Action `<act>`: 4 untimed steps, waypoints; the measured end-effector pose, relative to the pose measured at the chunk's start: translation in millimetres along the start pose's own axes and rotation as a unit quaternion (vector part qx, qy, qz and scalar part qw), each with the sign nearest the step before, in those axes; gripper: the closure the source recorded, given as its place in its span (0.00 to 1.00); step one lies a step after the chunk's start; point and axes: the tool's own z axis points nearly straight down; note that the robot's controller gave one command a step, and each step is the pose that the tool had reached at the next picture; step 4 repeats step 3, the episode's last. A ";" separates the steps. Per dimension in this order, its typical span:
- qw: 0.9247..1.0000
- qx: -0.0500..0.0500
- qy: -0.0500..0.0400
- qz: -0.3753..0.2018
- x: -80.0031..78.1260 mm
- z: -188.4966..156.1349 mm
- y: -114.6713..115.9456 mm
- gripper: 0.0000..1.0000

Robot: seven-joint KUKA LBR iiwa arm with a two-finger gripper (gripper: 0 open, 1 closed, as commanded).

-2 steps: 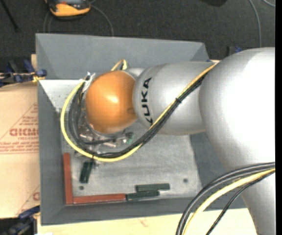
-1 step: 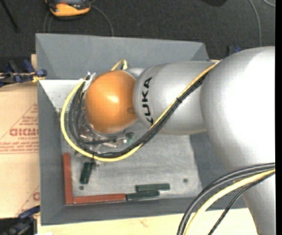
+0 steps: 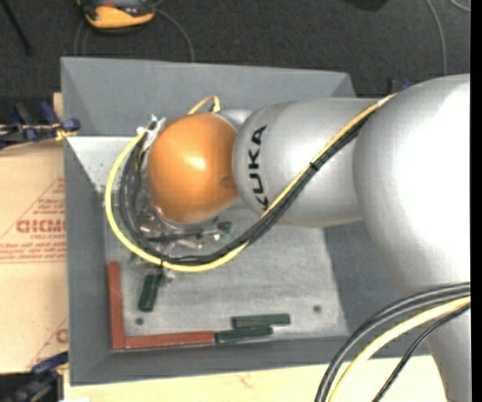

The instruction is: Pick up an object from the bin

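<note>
Centring the gripper (image 3: 172, 239) over the small dark-green block (image 3: 148, 292) by the red strip (image 3: 116, 308) would matter most; whether its grip is open or closed I cannot tell.

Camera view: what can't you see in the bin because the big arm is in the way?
All in the camera view:
- Gripper: mostly tucked under the orange wrist cover; what lies beneath it can't be told.
- Bin: the silver arm covers its upper and right floor.
- Small dark green thing beside the red-brown L-shaped piece: too small to name.
</note>
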 end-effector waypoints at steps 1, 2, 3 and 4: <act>1.000 0.004 -0.003 0.001 -1.4 -13.2 -2.3 1.00; 1.000 0.003 -0.002 0.002 -0.7 -21.0 -1.9 1.00; 1.000 0.002 -0.001 0.002 -0.5 -33.5 -1.7 1.00; 1.000 0.002 -0.001 0.002 -0.5 -33.5 -1.7 1.00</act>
